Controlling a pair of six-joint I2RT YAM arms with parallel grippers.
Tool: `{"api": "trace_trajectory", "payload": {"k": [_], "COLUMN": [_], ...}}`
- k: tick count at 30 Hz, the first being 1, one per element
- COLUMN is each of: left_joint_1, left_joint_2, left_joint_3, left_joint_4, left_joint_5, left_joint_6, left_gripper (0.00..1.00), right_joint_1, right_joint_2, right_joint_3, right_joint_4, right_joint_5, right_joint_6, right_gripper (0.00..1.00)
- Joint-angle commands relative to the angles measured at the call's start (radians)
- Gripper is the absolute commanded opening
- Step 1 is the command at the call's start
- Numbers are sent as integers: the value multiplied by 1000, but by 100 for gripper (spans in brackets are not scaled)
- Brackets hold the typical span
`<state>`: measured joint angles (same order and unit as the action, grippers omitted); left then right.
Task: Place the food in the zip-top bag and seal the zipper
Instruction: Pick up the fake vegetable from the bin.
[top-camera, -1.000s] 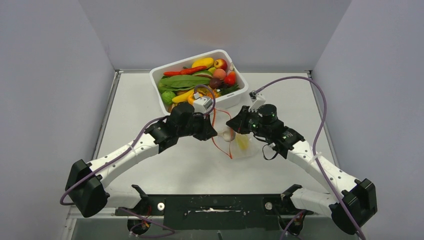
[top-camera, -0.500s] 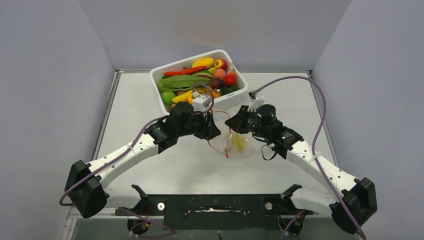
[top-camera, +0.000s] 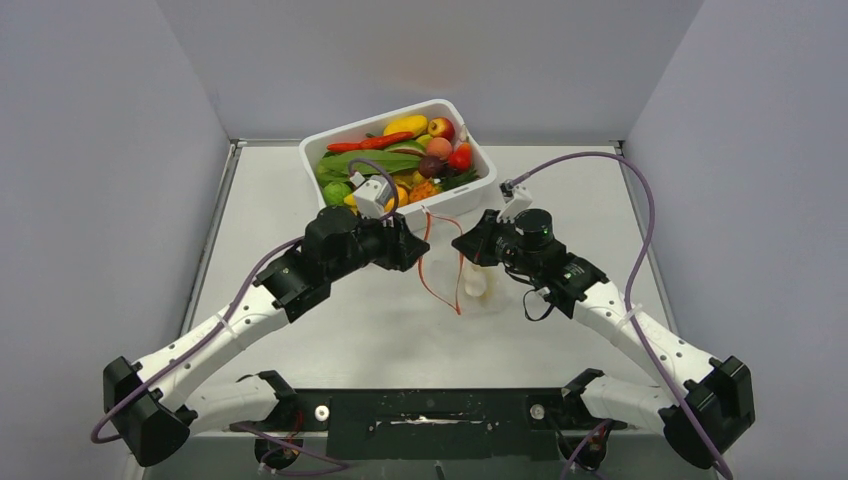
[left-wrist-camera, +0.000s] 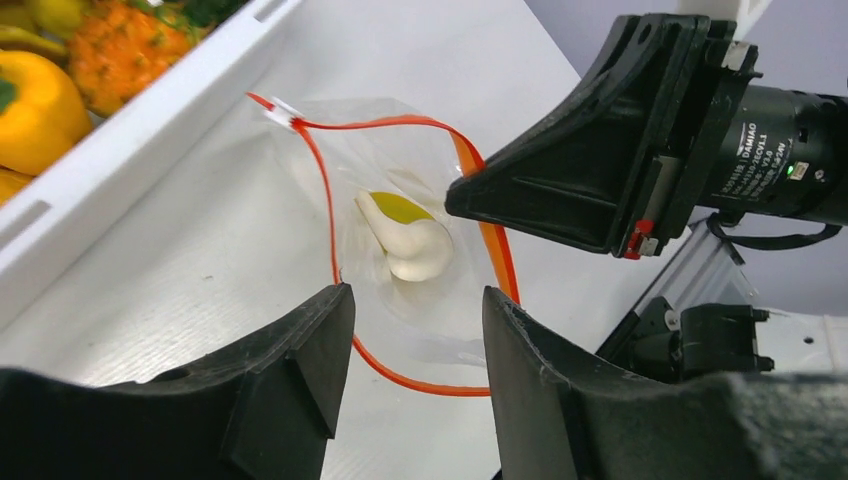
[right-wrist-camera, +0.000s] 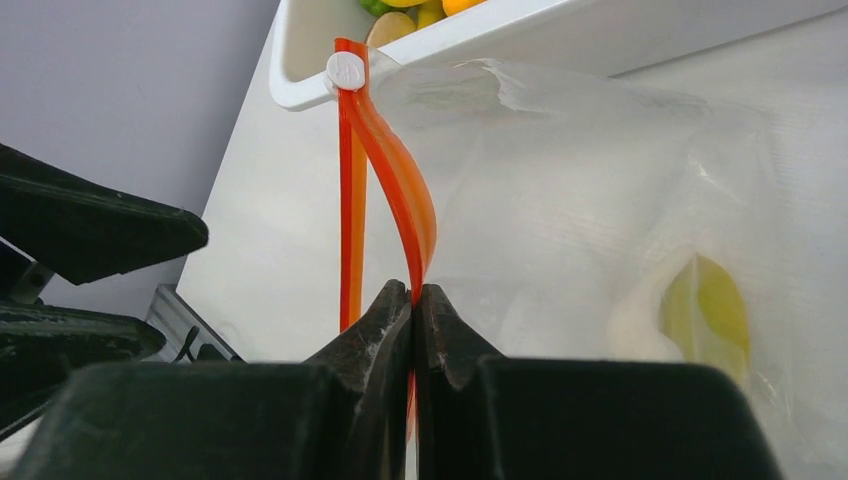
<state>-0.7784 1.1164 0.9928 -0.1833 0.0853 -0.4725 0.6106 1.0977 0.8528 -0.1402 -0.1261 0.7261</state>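
My left claw (left-wrist-camera: 415, 310) and right claw (right-wrist-camera: 412, 300) are matt black alike, on white arms (top-camera: 640, 335) with black joints and purple cables (top-camera: 580, 154). The bag (left-wrist-camera: 400, 140) is clear, its zipper (right-wrist-camera: 350, 200) red-orange with a small white slider (right-wrist-camera: 346, 71). Inside shows a white food piece (left-wrist-camera: 418, 252) with a yellow-green patch. The tub (top-camera: 462, 198) is white, holding a red chilli (top-camera: 372, 143), a dark green leaf (top-camera: 375, 162), a yellow fruit (top-camera: 404, 125) and a red-and-yellow apple (top-camera: 441, 128). The table (top-camera: 380, 330) is plain pale grey
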Motion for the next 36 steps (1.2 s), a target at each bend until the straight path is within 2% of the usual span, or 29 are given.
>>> {"api": "trace_trajectory", "payload": {"k": [1,6,9,18,24,28,36], "left_joint_1": [-1,8,38,298,463,512,559], "left_joint_2": [-52,-50,-35,93,214,308,481], "left_joint_3": [26,87,106,170,228,240,315], "left_joint_4": [-6,-78,-92,-86,-79,-35,47], "left_joint_5": [-134,-278,-314,-206,-207,-261,-214], "left_joint_6": [65,115,135,158,198,203,208], "left_gripper": [50,51,51,50,58,64,65], "right_joint_1": [6,6,6,6,5,4,3], "right_joint_2": [-50,-88,-116,-176,-184,-201,-178], "right_joint_3": [13,-2,-10,-35,-13,-29,37], "right_joint_4": [53,41,30,46,5,11,-53], "right_joint_5": [41,63,79,72,83,88,98], "right_joint_6": [-16,-27,-36,-83,-93,-93,-122], "right_gripper": [0,0,0,0,0,0,0]}}
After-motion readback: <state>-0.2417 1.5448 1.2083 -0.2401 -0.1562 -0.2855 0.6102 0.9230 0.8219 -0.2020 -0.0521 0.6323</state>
